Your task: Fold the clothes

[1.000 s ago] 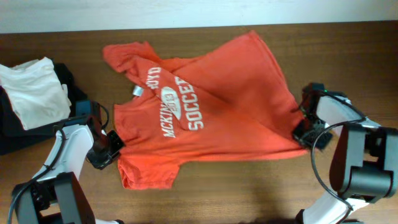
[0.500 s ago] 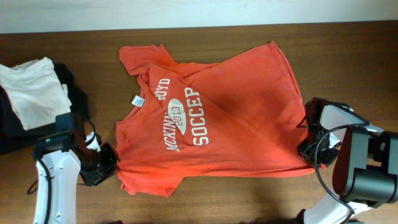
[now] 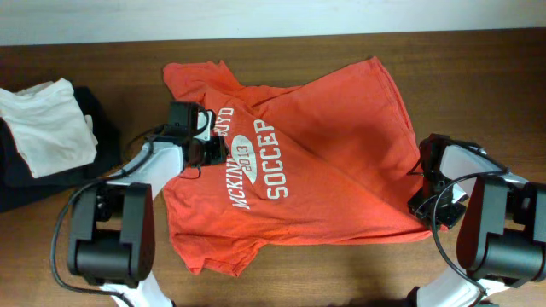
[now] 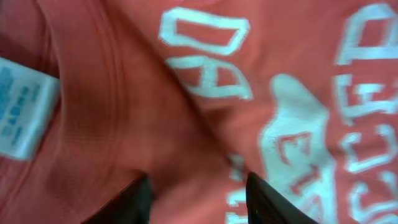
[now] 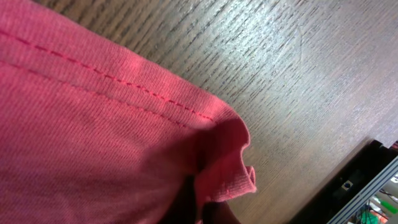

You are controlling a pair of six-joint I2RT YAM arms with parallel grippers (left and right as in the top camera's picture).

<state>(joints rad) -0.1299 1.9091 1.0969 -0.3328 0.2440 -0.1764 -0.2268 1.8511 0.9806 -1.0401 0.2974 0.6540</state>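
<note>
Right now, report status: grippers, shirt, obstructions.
Left gripper open over T-shirt lettering. Right gripper shut on its hem corner. T-shirt spread out, creased, not yet folded. White garment and black garment lie left, overlapping.

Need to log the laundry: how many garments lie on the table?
3. A red-orange cotton T-shirt with white lettering lies spread at the centre; a plain white garment sits at the left edge atop a black garment. Others may hide beneath.
</note>
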